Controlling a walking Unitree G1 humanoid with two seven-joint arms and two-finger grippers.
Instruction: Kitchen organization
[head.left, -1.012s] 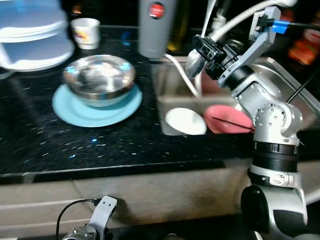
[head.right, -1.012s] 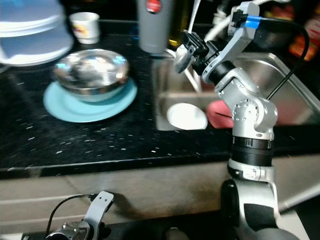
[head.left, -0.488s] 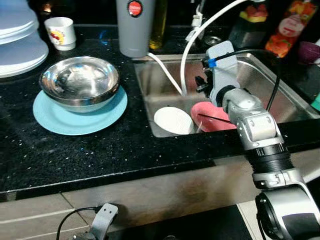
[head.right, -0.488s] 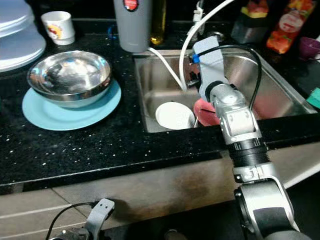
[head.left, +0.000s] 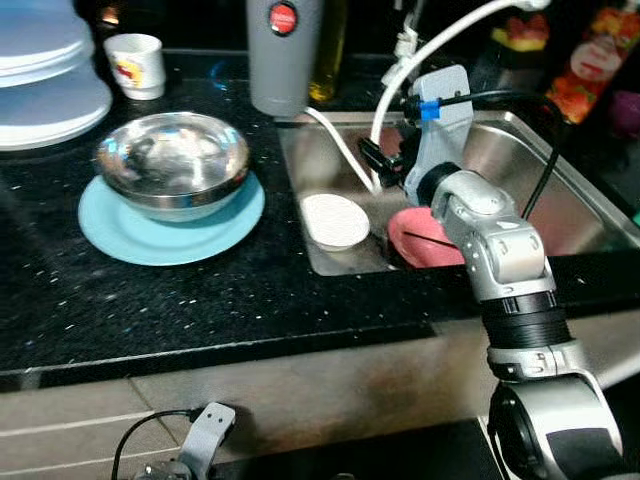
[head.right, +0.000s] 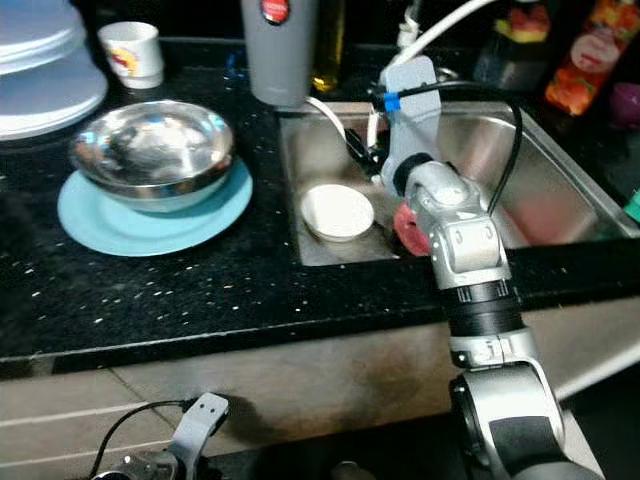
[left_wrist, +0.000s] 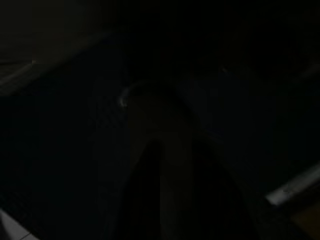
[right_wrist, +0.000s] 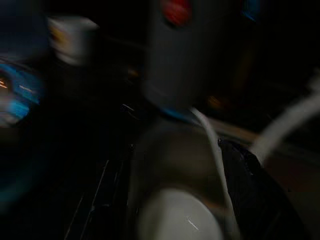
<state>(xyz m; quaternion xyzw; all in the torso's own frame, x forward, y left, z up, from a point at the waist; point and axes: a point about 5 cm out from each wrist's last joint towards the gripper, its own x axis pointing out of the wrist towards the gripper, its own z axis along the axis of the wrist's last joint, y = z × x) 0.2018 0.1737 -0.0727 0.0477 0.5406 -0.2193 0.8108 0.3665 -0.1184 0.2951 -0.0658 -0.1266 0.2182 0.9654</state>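
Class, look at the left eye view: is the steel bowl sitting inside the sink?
No, the steel bowl rests on the light blue plate on the black counter, left of the sink.

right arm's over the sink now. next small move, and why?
Probably move the right gripper left toward the steel bowl. It hangs above the sink, to the right of that bowl, which is still out on the counter. Whether the gripper already holds anything is unclear.
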